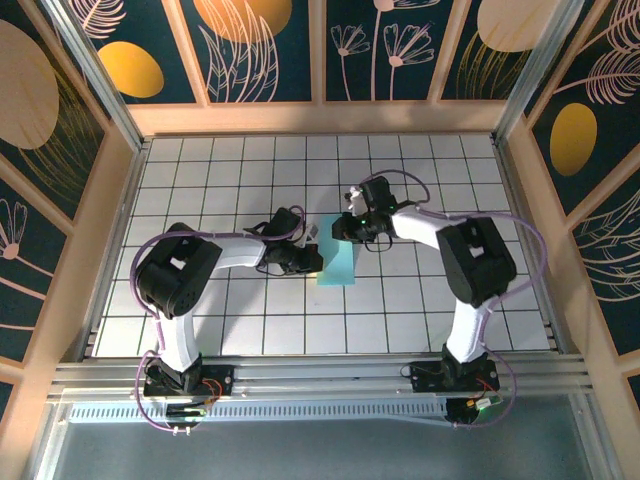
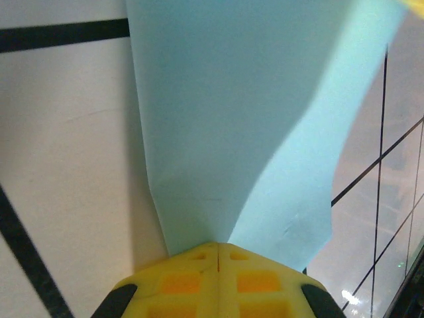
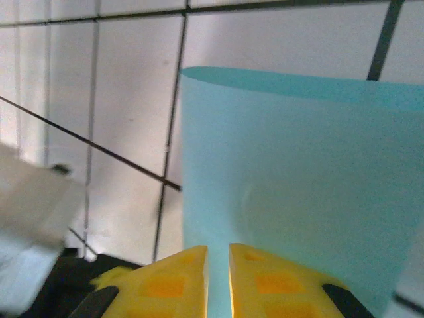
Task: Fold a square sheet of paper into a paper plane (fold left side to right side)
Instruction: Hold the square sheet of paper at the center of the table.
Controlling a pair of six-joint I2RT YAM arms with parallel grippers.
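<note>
Saw the sheet of paper (image 1: pixel 337 264) mid-desk (image 1: pixel 250 320), bowed up between both hands; found the left hand (image 2: pixel 217 246) pinched tight on one edge; found the right hand (image 3: pixel 218 250) at a narrow slit with paper in it, could not tell whether gripping; judged the sheet light, limp, slippery, quick to crease; best taken at edges or corners, never mid-sheet.
</note>
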